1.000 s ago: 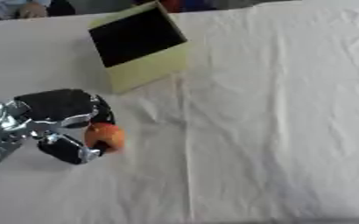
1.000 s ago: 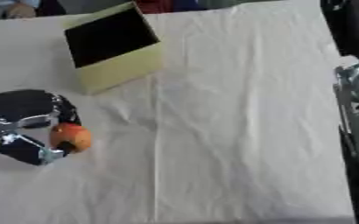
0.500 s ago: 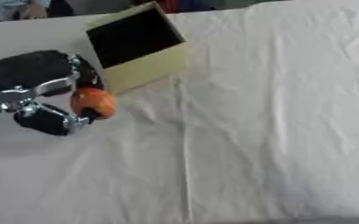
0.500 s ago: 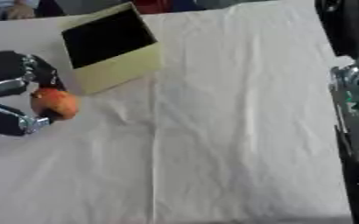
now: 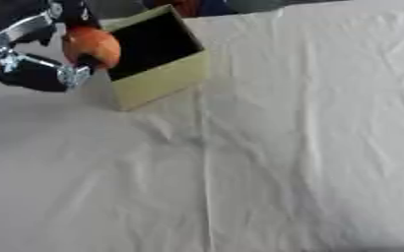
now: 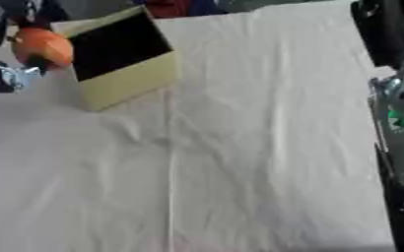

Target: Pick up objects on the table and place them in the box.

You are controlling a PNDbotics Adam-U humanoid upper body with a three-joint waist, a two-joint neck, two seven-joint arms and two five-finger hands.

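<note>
At the upper left of the table, one orange ball-shaped object (image 5: 91,46) is held off the cloth by the left hand (image 5: 33,47), whose black and silver fingers are curled round it from the left and from below. The object is seen just beside the left edge of the box (image 5: 158,61), overlapping that edge in both views; whether it is touching the box cannot be told. One box is counted: a pale yellow-green one with a dark inside, open at the top and set askew to the table's edges, near the far left corner. No second object of the task can be made out on the cloth. The table (image 5: 309,147) is covered by one white cloth, creased down its middle and wrinkled below the box. At the right edge of the right eye view, part of the right arm (image 6: 399,108) is shown, dark with silver parts and some green spots; the right hand itself is not seen, so its state cannot be told.
</note>
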